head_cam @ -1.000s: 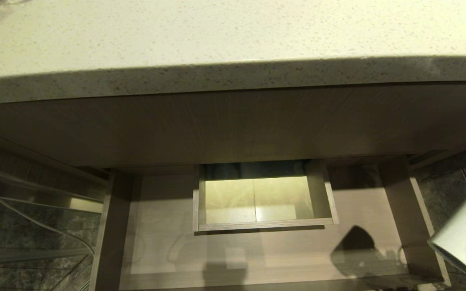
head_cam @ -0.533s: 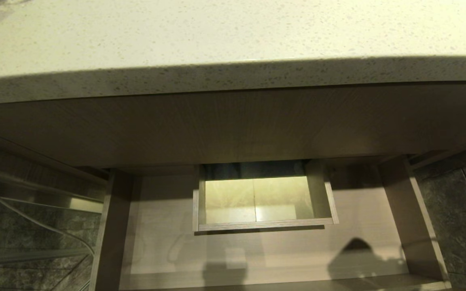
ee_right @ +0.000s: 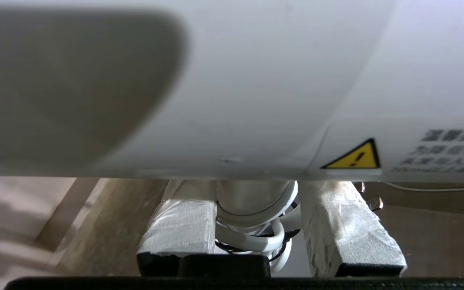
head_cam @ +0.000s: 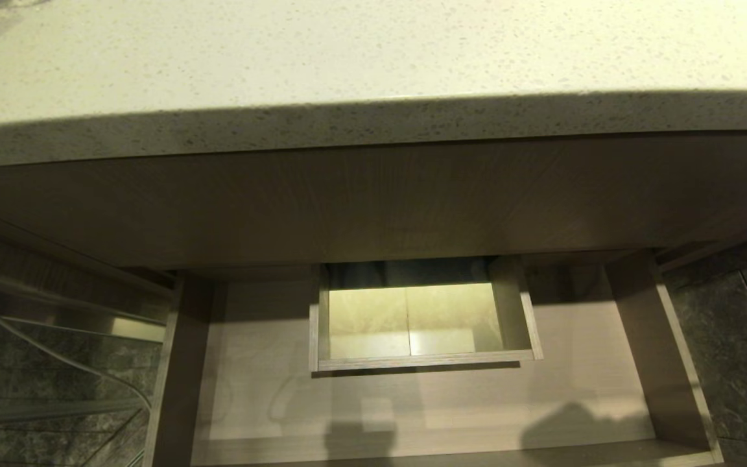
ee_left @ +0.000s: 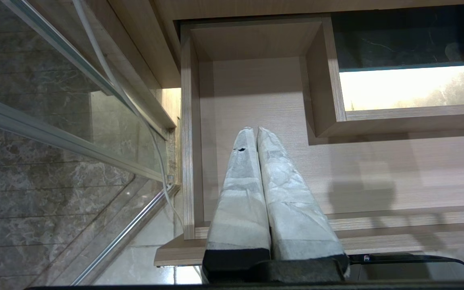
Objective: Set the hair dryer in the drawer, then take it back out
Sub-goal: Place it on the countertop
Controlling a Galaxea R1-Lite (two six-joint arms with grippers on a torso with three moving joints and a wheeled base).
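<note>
At the far left of the head view, a glass panel (head_cam: 43,383) with a thin white cable (head_cam: 75,364) across it is seen over dark stone floor (head_cam: 736,350). Across the upper part of the frame a speckled countertop (head_cam: 373,58) is spread, with a wood-grain front panel (head_cam: 373,201) below its edge. Beneath that, in the lower middle, the drawer (head_cam: 270,389) is seen pulled out, and a walled rectangular cut-out (head_cam: 412,321) is set in its floor at centre. Nothing is seen lying on the drawer's floor. Neither arm is shown in the head view.

In the left wrist view, the left gripper (ee_left: 255,129) is seen above the left part of the drawer (ee_left: 256,92), its two wrapped fingers (ee_left: 240,181) pressed together with nothing between them; the cut-out (ee_left: 405,117) is placed at the upper right of that frame.

In the right wrist view, the dryer (ee_right: 256,80) is seen filling the upper half of the frame, a yellow warning triangle (ee_right: 353,155) printed at its right. Its handle and coiled cord are gripped between the wrapped fingers (ee_right: 179,225) of the right gripper (ee_right: 256,189) at lower centre, so the dryer is held outside the drawer.
</note>
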